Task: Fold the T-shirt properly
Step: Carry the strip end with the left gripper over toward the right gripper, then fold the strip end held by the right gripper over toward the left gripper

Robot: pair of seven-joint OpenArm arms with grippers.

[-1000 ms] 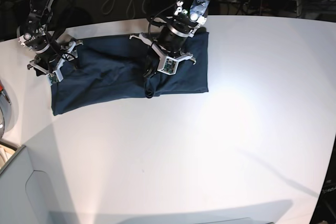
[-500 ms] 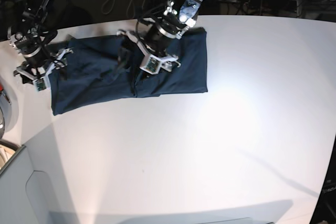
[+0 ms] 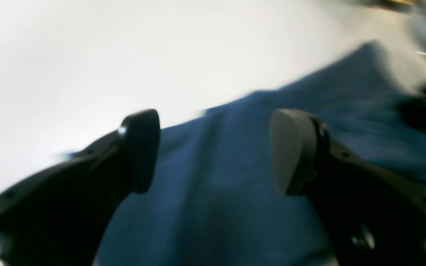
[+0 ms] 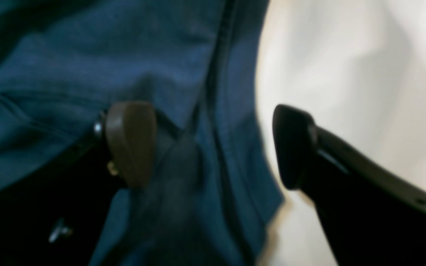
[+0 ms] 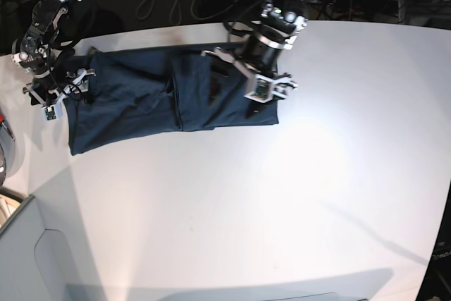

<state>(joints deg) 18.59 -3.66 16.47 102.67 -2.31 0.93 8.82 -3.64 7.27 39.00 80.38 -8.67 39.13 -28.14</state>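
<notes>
1. A plain dark navy-blue cotton T-shirt (image 5: 162,100) lies flattened into a long band across the far part of a smooth white table (image 5: 282,195), running from about 9 o'clock toward 1 o'clock in the base view, with a fold ridge crossing it near its middle.
2. The left arm, a black jointed arm with silver fittings, reaches in from 12 o'clock and slants down over the shirt's end at 1 o'clock.
3. The left gripper (image 5: 262,84) points toward the shirt's near edge. In the left wrist view its two dark rounded fingertips (image 3: 142,147) stand wide apart above the blue cloth (image 3: 235,184), with nothing between them; the picture is blurred.
4. The right arm, of the same black build, comes down from 11 o'clock at the table's far edge to the shirt's other end at 9 o'clock.
5. The right gripper (image 5: 51,95) sits at that end of the shirt. In the right wrist view its fingertips (image 4: 131,142) are spread wide: one over the cloth (image 4: 68,74), the other over bare table beside the shirt's edge. A seam runs between them, and nothing is gripped.
6. Whether the fingertip over the cloth touches the fabric cannot be told; the other does not touch it.
</notes>
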